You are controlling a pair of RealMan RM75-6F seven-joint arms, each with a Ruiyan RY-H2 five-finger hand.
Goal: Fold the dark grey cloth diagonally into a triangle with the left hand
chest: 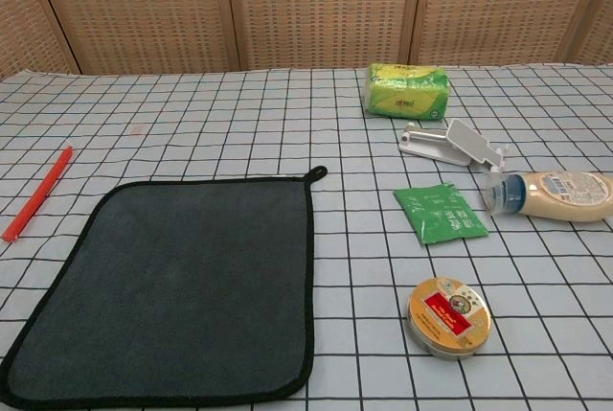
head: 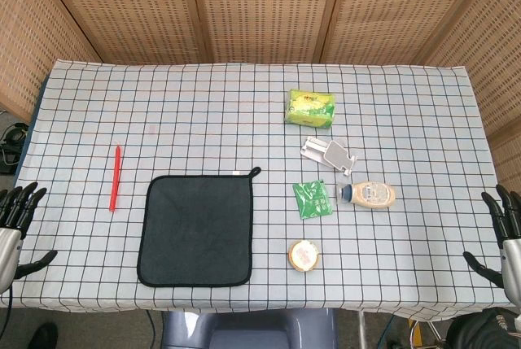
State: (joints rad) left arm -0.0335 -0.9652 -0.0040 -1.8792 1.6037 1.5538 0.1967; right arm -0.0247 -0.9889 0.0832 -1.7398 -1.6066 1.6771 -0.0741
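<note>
Black fingers of your left hand [head: 18, 227] are spread and hold nothing, at the table edge. The red pen [head: 116, 178] lies between it and the dark grey cloth [head: 196, 229], flat and unfolded. Pinch one near corner, carry it diagonally. Your right hand [head: 503, 239] is spread, empty.

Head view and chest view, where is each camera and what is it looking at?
Head view: high up, looking down on the checked tablecloth; left hand and right hand show at the edges.
Chest view: low, looking across the table toward the woven screen; no hands show.
Both share the dark grey square cloth and round gold tin.
</note>
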